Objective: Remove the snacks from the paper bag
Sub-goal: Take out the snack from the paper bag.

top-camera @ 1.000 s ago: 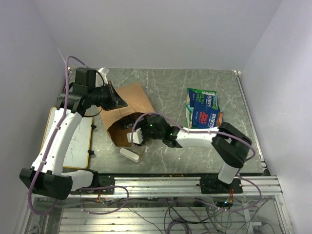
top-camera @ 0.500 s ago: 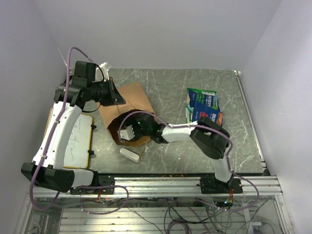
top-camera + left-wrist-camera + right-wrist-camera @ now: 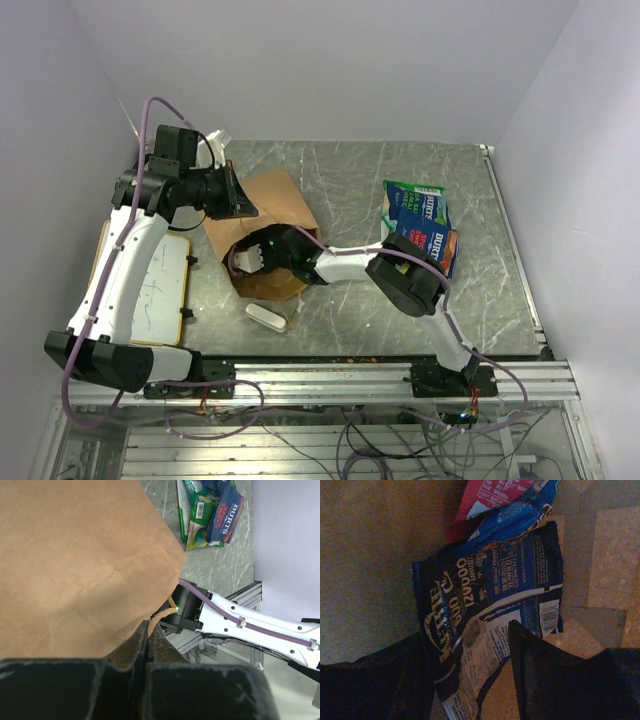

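The desk (image 3: 350, 170) carries the paper bag (image 3: 270, 205), which lies on its side in the left half, with the mouth turned to the near edge. The left pincer (image 3: 148, 630) is closed on a twisted handle of the bag, and it keeps the mouth lifted, as it did a second ago.

The change is on the other side. One second ago the right pincer (image 3: 246, 260) was only at the mouth of the bag; now it is deep inside, and the arm is stretched across the desk toward the left edge.

Some snacks (image 3: 420, 225) already lie in a pile near the right edge, well apart from the bag. Inside the bag the right wrist view shows more of them: a blue packet (image 3: 490, 595) at the front, and behind it one more blue and a red packet (image 3: 490, 492).

The fingers of the right pincer (image 3: 467, 645) stand apart, one on each side of the lower part of the blue packet. It does not grip yet. I judge that closing on this packet is the next step, so the task is partly done.

A small white block (image 3: 266, 317) lies near the near edge, just beside the mouth.
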Available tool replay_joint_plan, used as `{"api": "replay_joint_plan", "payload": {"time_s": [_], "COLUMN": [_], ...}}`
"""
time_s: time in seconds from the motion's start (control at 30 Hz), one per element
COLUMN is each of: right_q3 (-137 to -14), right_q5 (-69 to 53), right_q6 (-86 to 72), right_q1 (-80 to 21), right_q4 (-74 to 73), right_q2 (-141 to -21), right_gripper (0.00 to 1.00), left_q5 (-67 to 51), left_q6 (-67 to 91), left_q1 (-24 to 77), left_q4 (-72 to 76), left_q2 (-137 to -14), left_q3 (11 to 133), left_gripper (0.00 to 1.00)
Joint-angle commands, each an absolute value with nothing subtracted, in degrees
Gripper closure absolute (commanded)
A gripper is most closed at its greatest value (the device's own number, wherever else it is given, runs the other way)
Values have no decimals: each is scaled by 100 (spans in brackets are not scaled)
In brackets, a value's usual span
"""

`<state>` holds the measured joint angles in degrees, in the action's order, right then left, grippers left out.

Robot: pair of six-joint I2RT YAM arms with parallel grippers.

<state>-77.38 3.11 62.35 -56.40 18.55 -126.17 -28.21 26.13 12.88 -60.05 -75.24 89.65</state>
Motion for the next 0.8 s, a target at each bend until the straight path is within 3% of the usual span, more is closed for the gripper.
{"api": "replay_joint_plan", "payload": {"time_s": [0.0, 0.3, 0.77], "right_q3": [-8146, -7696, -6590], "right_q5": [360, -245, -508], "right_q6": [6143, 5669, 4369], "right_q1": [-5531, -5528, -5624], "right_q4": [1811, 1686, 1297], "right_q2": [-12839, -12256, -10485], "right_gripper": [59, 100, 100], "left_q5": [-2987, -2895, -3295], "left_q6": [2469, 2484, 3382], "left_q1": [1239, 1235, 1034], "left_q4": [-6129, -6120, -5265], "left_q2": [-7628, -7664, -7683], "left_q3": [9273, 9421, 9289], "left_gripper": [93, 93, 93]}}
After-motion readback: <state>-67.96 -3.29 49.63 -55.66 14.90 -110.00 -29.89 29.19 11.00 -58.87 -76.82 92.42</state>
